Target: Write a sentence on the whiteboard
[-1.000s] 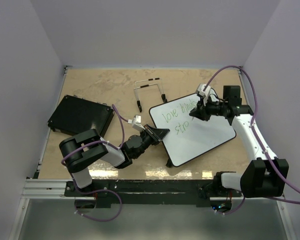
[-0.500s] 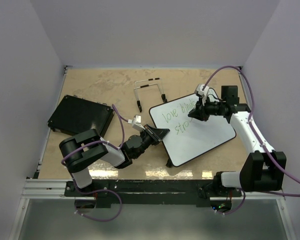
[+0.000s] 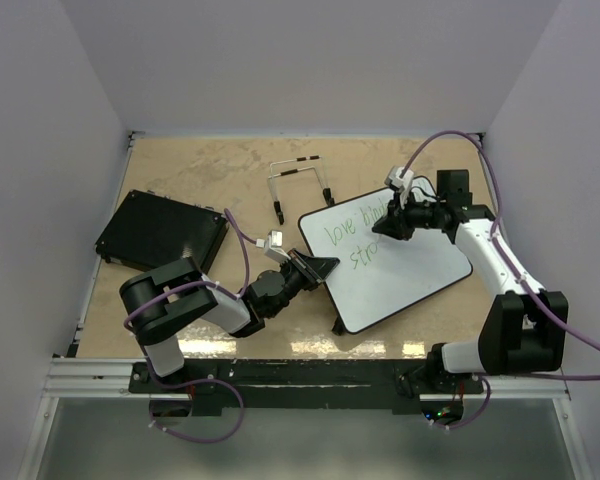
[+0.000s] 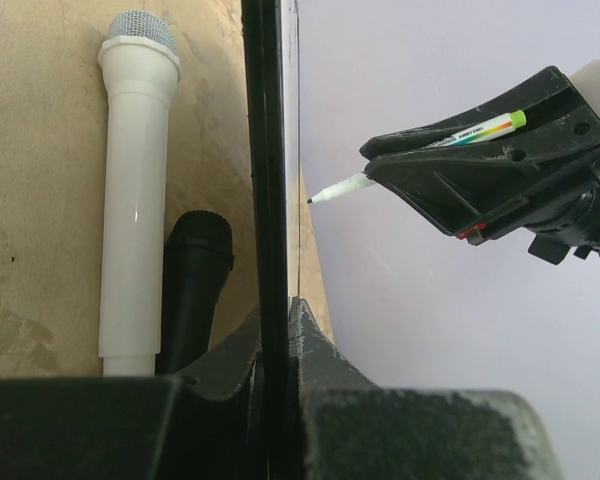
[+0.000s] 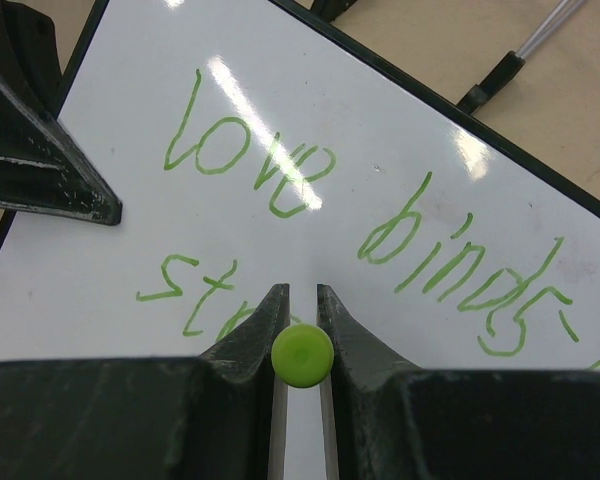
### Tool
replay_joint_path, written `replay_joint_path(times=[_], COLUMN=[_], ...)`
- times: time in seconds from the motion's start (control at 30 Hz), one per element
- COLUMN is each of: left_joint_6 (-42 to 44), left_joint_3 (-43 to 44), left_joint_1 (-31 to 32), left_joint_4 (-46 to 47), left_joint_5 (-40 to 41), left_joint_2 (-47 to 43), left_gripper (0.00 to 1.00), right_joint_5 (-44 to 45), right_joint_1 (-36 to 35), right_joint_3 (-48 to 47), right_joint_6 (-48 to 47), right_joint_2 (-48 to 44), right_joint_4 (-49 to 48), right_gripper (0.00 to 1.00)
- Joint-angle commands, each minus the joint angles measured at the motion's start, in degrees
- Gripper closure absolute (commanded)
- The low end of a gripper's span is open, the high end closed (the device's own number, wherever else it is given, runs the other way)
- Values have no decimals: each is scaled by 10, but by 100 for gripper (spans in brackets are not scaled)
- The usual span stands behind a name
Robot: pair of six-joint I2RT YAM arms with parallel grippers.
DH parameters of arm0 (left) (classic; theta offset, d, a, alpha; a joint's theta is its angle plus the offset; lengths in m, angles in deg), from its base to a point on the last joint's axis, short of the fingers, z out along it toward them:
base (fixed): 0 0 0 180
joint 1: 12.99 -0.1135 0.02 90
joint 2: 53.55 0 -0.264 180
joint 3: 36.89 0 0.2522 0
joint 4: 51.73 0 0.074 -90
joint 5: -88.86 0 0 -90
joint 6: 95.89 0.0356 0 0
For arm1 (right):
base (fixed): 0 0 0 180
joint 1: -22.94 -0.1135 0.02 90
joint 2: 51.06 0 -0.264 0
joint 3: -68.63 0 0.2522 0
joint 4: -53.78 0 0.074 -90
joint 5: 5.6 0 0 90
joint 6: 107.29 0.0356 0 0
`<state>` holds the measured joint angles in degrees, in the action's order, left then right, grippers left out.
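The whiteboard lies tilted on the table, its left edge raised. My left gripper is shut on that black-framed edge, a finger on each side. The sentence reads "love binds" in green, with "str" started below. My right gripper is shut on a green marker over the second line. From the left wrist view the marker's tip is a hair from the board face.
A black textured pad lies at the left. A thin wire stand sits behind the board. A white microphone and a black one lie on the table under the board's raised edge.
The right gripper with the marker has crept left and slightly towards the back across the board. The left arm and the board have stayed still.
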<state>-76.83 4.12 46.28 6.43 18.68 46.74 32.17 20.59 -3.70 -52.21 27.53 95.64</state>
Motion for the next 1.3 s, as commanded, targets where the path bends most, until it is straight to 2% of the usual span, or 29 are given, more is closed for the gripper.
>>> replay_joint_path(times=[0.0, 0.57, 1.27], left_joint_6=[27, 28, 31], left_joint_3=[4, 4, 7], left_joint_1=[-2, -2, -3], left_joint_4=[168, 168, 164], left_joint_5=[-9, -9, -10], left_joint_2=[0, 0, -4], left_gripper=[100, 100, 100], right_joint_5=[0, 19, 17], right_joint_1=[-6, -7, -7], right_joint_3=[-2, -1, -3], right_joint_6=[14, 6, -89], right_joint_2=[7, 18, 14], right_joint_4=[-23, -16, 94], right_gripper=[100, 100, 100])
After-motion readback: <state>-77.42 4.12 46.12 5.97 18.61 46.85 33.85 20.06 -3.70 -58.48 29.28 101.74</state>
